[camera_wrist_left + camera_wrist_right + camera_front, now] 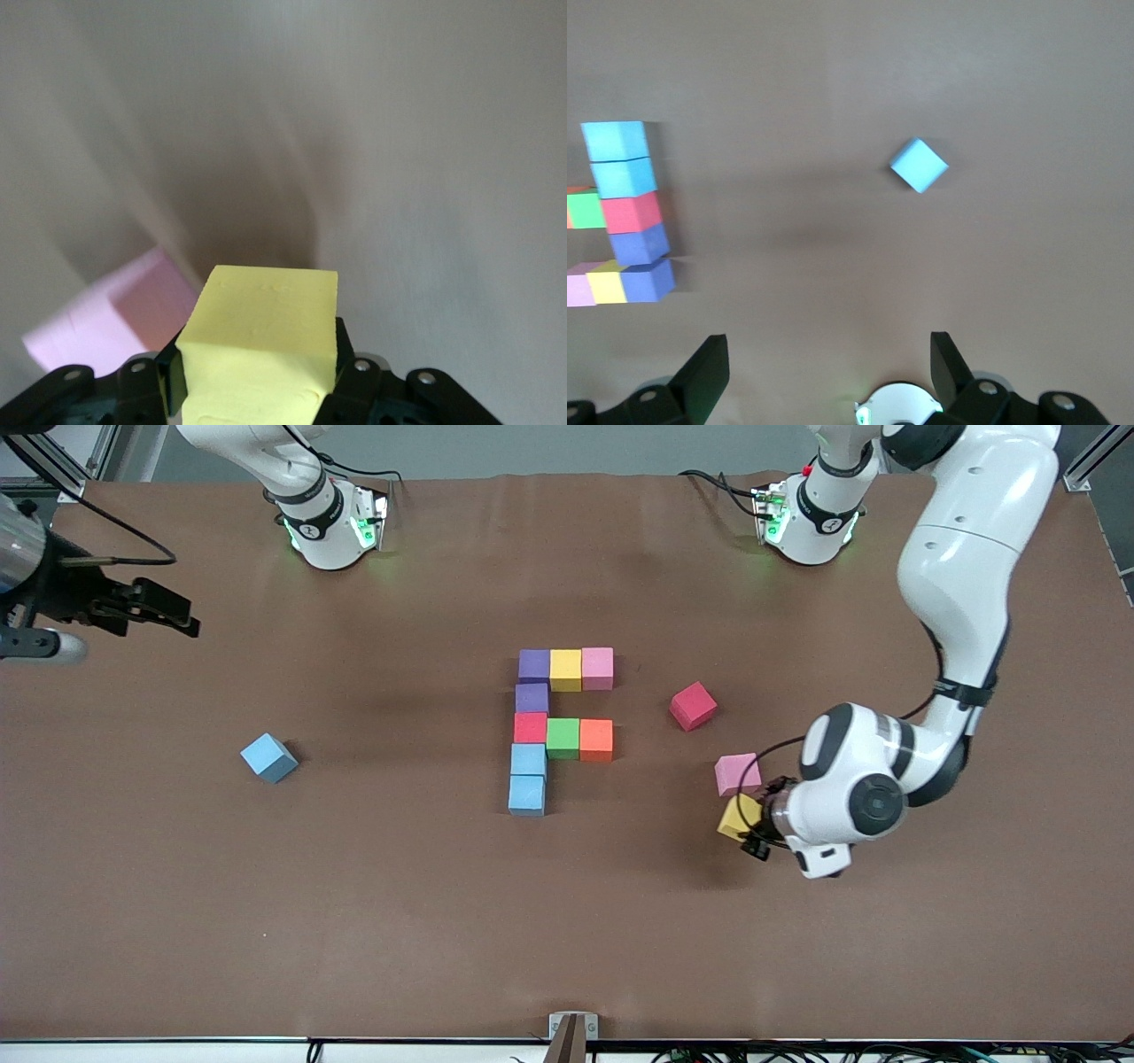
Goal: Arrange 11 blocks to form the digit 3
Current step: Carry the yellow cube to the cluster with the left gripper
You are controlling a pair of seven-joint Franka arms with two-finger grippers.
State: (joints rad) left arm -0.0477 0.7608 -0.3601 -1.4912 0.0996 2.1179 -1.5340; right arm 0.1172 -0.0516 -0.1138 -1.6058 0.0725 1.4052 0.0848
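At the middle of the brown table [266, 921] sits the unfinished digit 3 [561, 726], made of nine blocks touching one another. Its top bar, the part farthest from the front camera, runs purple [534, 664], yellow [565, 670], pink [597, 668]. A second purple cube [532, 697] links that bar down to the middle bar of red [530, 727], green [563, 737] and orange [596, 739]. Two blue cubes [527, 778] continue the column toward the front camera from the red one. Taking that figure as the landmark, a loose red block [693, 706] lies near it toward the left arm's end of the table, turned at an angle. A loose pink block [737, 773] lies farther out toward that same end and nearer the front camera than the red one. The left gripper [749, 828] is just beside that pink block, and its fingers [347, 376] are clamped narrow on a yellow block [262, 341], which the left wrist view shows pinched between them with the pink cube close by. A single light blue block [269, 757] rests well apart from the figure toward the right arm's end of the table, also turned at an angle. The right gripper [164, 613] waits over that end of the table with its jaws spread wide and nothing between them.
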